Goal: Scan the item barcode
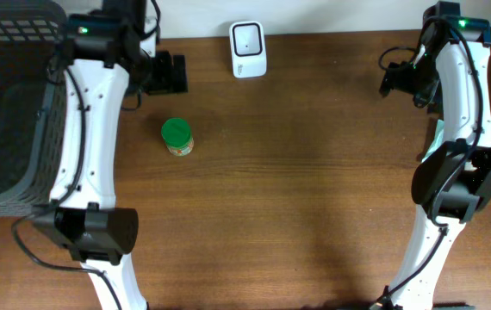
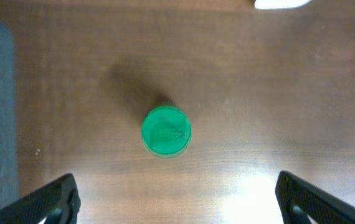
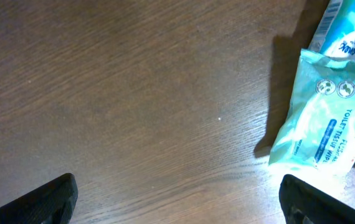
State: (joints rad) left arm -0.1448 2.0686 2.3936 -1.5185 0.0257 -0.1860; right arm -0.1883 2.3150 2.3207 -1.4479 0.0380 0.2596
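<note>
the left fingers (image 2: pixel 48 201) stand wide apart and hold nothing, their two dark tips at the bottom corners of the left wrist view with bare wood between them. ahead of them and roughly centred in the gap stands a small jar with a green lid (image 2: pixel 165 131), upright on the brown wooden surface (image 2: pixel 277 93), clear of both tips. in the overhead view the same jar (image 1: pixel 177 136) sits near the left arm, just below and slightly right of that arm's dark fingers (image 1: pixel 167 74). a grey mesh basket (image 1: pixel 4 103) fills the far left of the surface, and its wall shows as a blurred grey band along the left edge of the left wrist view. a white scanner (image 1: pixel 248 37) stands at the back edge of the surface, up and to the right of the jar and well apart from it. the right fingers (image 3: pixel 48 200) are also spread wide and empty, over bare wood. to their right lies a pale green pack of toilet tissue wipes (image 3: pixel 317 118), with another light blue packet (image 3: pixel 352 37) just behind it. from overhead the right arm reaches along the right edge of the surface, well apart from the jar.
</note>
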